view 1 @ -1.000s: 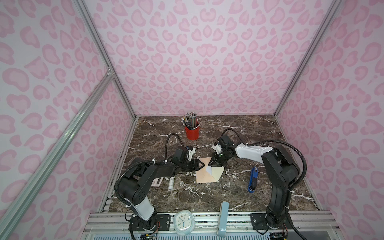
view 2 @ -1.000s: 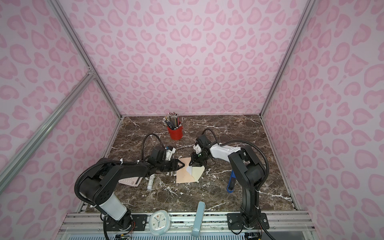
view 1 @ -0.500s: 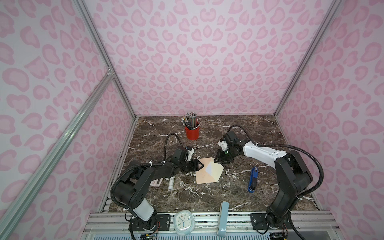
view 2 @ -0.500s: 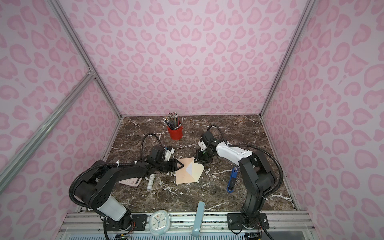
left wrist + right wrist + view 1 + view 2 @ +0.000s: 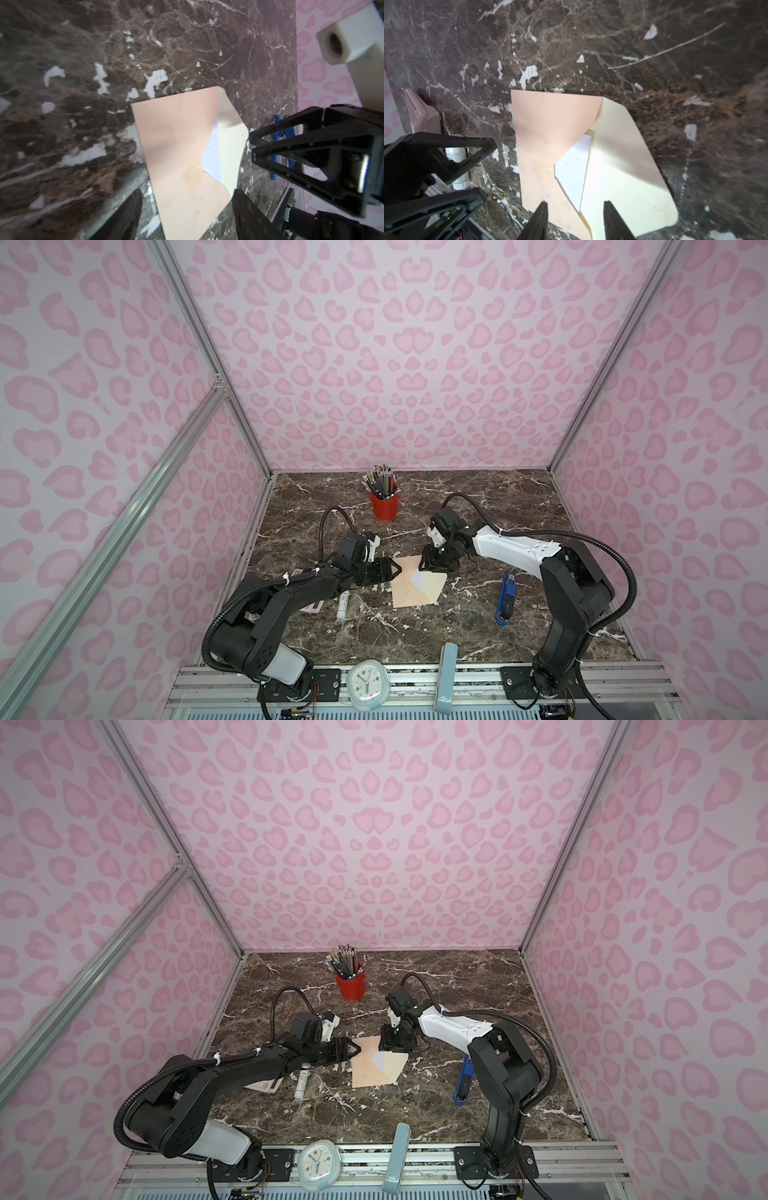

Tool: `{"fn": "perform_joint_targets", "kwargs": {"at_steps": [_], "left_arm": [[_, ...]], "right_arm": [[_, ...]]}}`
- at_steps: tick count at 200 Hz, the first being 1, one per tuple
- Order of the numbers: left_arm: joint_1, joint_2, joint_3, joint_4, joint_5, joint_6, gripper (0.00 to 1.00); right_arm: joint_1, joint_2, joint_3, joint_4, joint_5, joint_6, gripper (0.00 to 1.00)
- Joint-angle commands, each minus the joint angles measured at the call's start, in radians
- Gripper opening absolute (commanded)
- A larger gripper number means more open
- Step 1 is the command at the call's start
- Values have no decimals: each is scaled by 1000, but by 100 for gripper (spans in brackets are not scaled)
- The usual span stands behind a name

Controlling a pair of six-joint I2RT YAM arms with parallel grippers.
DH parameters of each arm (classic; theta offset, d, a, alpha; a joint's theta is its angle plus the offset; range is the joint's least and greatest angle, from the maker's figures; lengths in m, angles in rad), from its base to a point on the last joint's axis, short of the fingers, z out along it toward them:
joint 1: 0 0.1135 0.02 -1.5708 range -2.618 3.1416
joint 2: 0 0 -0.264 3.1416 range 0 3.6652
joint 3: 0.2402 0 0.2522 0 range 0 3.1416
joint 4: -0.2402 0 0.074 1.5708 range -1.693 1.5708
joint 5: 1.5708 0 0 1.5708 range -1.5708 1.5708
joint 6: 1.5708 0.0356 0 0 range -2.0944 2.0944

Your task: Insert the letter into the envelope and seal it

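Because the flat peach-pink paper envelope is lying at the middle of the dark marble worktop with the thin white paper letter showing as a mere sliver in its mouth, I am treating both as light, limp and easily creased. I am judging the pale cream pointed flap, which is lying open, best taken by its free edge. The left claw and right claw are both standing released at the envelope's left and far edges respectively, grasping nothing. The white glue stick and blue stapler are lying apart, leaving sliding room.
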Motion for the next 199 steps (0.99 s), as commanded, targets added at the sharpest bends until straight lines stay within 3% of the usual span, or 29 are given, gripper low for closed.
{"fn": "perform_joint_targets", "kwargs": {"at_steps": [1,199], "left_arm": [[4,9,-4,22,8,-20,72],[15,116,-13,155,93,-50,64]], "right_arm": [[10,24,16,-9,51,18,52],[18,133,38,120,-22,107,56]]}}
